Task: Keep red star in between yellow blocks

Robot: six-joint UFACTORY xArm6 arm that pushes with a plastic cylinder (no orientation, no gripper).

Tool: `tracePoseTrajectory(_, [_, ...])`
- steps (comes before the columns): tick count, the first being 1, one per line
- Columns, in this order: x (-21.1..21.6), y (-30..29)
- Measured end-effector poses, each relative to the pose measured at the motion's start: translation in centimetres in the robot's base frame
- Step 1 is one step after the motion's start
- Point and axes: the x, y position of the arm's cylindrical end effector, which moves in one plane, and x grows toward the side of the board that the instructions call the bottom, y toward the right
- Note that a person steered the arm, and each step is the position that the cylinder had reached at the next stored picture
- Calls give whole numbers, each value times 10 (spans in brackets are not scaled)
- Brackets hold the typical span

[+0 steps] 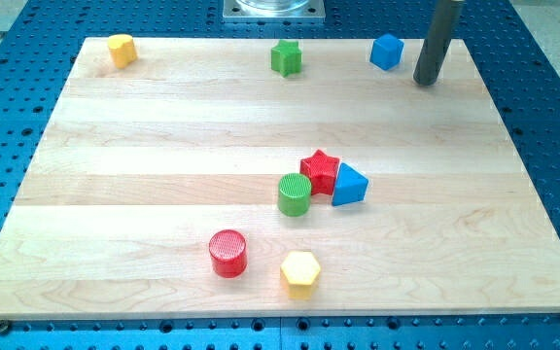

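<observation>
**Red star sat in a tight cluster, far from my tip**

The red star lay a little right of the desk's middle, touching the green cylinder on its lower left and the blue triangular block on its right. One yellow block, a hexagon, stood near the view's bottom, below the star, with the red cylinder just beside it. The other yellow block, whose shape I could not tell well, was far off at the view's top left corner.

My tip was moving at the view's top right, just beside the blue cube and well apart from the star. The star lay down and to the view's left of it. There was no pincer on this arm, only the rod, so no state could be told.

I judged that the star had to travel up and left, toward the line joining the two yellow blocks, so the tip needed to come around to the star's lower right side first. A green star stood at the top edge.
</observation>
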Motion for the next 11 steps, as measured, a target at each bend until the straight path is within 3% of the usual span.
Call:
tracePoseTrajectory(1, [44, 0])
tracePoseTrajectory(2, [133, -8])
tracePoseTrajectory(3, [190, -63])
tracePoseTrajectory(5, [192, -251])
tracePoseTrajectory(6, [176, -293])
tracePoseTrajectory(8, [145, -229])
tracePoseTrajectory(10, [144, -314])
tracePoseTrajectory(11, [142, -275])
